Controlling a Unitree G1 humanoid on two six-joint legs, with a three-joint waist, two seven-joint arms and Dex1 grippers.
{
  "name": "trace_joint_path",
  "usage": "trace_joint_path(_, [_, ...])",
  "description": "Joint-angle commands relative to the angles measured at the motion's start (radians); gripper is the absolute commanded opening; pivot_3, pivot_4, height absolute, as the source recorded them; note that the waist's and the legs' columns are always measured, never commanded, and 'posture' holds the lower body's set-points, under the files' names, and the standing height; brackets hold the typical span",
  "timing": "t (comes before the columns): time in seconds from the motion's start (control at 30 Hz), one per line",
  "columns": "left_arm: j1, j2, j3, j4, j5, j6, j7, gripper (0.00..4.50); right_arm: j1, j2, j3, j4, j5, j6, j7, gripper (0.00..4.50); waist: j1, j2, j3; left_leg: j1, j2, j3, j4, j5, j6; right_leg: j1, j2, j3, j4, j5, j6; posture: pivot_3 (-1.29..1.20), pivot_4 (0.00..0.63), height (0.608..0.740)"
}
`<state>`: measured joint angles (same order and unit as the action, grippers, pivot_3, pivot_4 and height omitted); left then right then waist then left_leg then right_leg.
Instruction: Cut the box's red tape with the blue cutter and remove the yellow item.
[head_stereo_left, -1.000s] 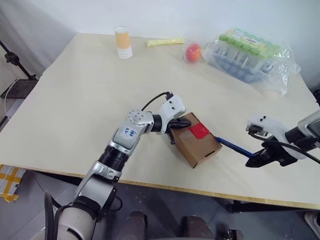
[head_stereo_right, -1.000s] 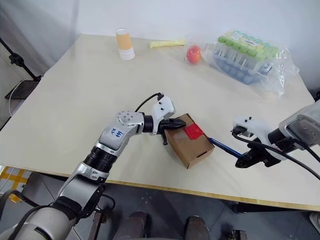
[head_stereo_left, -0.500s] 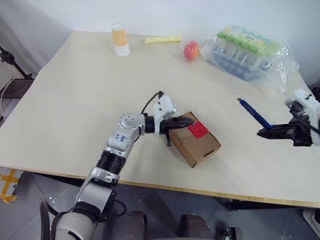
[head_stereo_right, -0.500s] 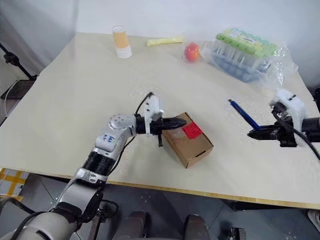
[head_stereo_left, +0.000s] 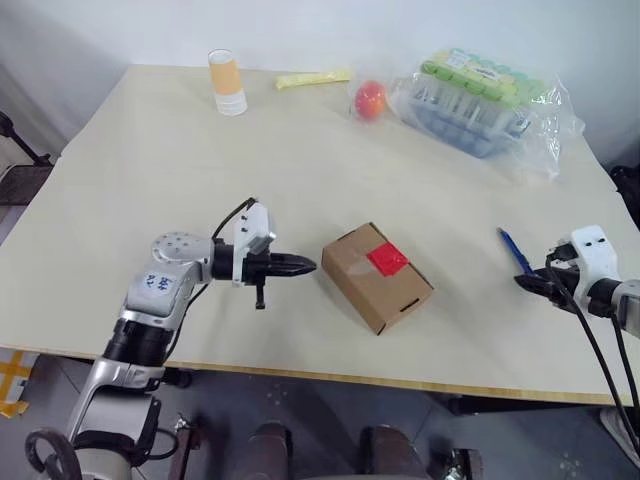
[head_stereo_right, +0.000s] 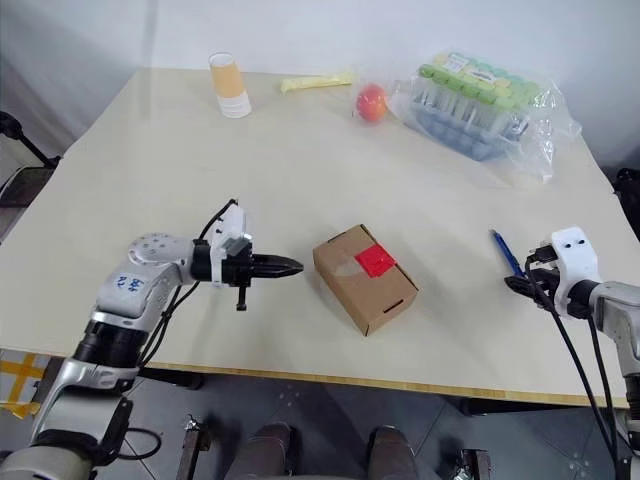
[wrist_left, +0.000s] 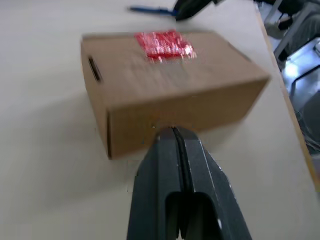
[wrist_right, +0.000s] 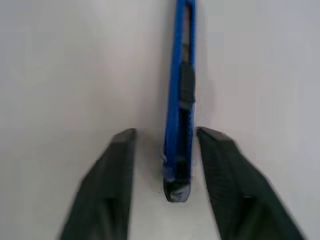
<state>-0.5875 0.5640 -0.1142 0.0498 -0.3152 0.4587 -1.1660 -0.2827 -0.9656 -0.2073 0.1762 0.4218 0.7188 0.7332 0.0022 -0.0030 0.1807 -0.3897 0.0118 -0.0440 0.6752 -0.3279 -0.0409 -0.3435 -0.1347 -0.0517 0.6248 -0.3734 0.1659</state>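
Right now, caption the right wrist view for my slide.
Open right pincer straddling the blue cutter, which lies on the table.

Matt brown cardboard box (head_stereo_left: 377, 278) with glossy red tape (head_stereo_left: 386, 259) sits on a smooth pale wooden table (head_stereo_left: 150, 150).

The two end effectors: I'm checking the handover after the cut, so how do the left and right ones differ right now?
The left end effector has its fingers pressed shut and empty, while the right end effector is open. The left points at the cardboard box from just short of its side; the right straddles the blue cutter, which lies on the table between its fingers. Both hover low over the table, either side of the box.
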Motion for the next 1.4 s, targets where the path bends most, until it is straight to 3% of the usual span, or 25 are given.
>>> trace_joint_path(0.03, [0.052,0.043,-0.023,-0.101,-0.010,0.052,-0.005,0.00,0.034,-0.063,-0.081,-0.128,0.102,-0.036,0.209,2.80,0.000,0.004,0.002,0.000,0.000,0.000,0.000,0.000,0.000,0.001,0.000,0.000,0.000,0.000,0.000,0.00,0.150,0.740])
trace_joint_path(0.07, [0.060,0.038,-0.021,-0.111,-0.012,0.072,0.016,0.00,0.041,-0.064,-0.076,-0.158,0.113,-0.031,0.232,2.80,0.000,0.005,0.003,0.000,0.000,0.000,0.000,0.000,0.000,0.000,0.000,0.000,-0.001,0.000,0.000,0.00,0.150,0.740])
trace_joint_path(0.2, [0.068,-0.008,-0.029,-0.120,-0.002,0.107,0.100,0.00,0.010,0.011,-0.004,-0.255,0.067,-0.093,0.186,1.43,0.000,0.005,0.004,0.001,0.000,0.000,0.002,0.000,0.000,0.001,0.000,0.000,0.000,0.000,0.000,0.00,0.150,0.740])
trace_joint_path(0.33, [0.060,-0.085,-0.042,-0.107,0.015,0.119,0.194,0.00,-0.058,0.125,0.140,-0.268,-0.122,-0.248,0.049,0.03,-0.002,0.005,0.004,0.001,0.000,0.000,0.003,0.000,0.000,0.001,0.000,0.000,0.001,0.000,0.000,0.00,0.150,0.740])
trace_joint_path(0.57, [0.035,-0.118,-0.093,-0.070,0.057,0.153,0.259,0.00,-0.070,0.222,0.284,-0.322,-0.175,-0.310,0.102,0.03,-0.002,0.005,0.004,0.000,0.000,-0.001,0.001,0.000,0.000,0.000,0.000,0.000,0.002,0.000,0.000,0.00,0.150,0.740])
trace_joint_path(0.67, [0.043,-0.083,-0.095,-0.087,0.038,0.189,0.223,0.00,-0.051,0.184,0.319,-0.447,-0.116,-0.207,0.192,0.03,-0.003,0.005,0.004,0.000,0.000,-0.001,0.001,0.000,0.000,0.000,0.000,0.000,0.002,0.000,0.000,0.00,0.150,0.740])
trace_joint_path(0.83, [0.084,0.003,-0.078,-0.123,0.004,0.182,0.133,0.00,-0.051,0.173,0.352,-0.563,-0.099,-0.103,0.205,0.03,-0.006,0.005,0.004,0.001,0.000,-0.001,0.000,0.000,0.000,0.000,0.001,0.000,0.002,0.000,0.000,0.00,0.150,0.740])
trace_joint_path(1.0, [0.118,0.070,-0.075,-0.192,-0.047,0.224,0.060,0.00,-0.031,0.200,0.396,-0.668,-0.105,-0.017,0.155,0.03,-0.002,0.005,0.004,0.001,0.000,-0.001,0.000,0.000,0.000,0.000,0.000,0.001,0.002,0.000,0.000,0.00,0.150,0.740])
trace_joint_path(1.4, [0.180,0.182,-0.079,-0.326,-0.073,0.351,0.063,0.00,0.025,0.236,0.419,-0.792,-0.085,0.077,0.074,0.03,-0.003,0.005,0.004,0.001,0.000,-0.002,-0.001,0.000,0.000,0.000,0.000,0.001,0.002,0.000,0.000,0.00,0.150,0.740])
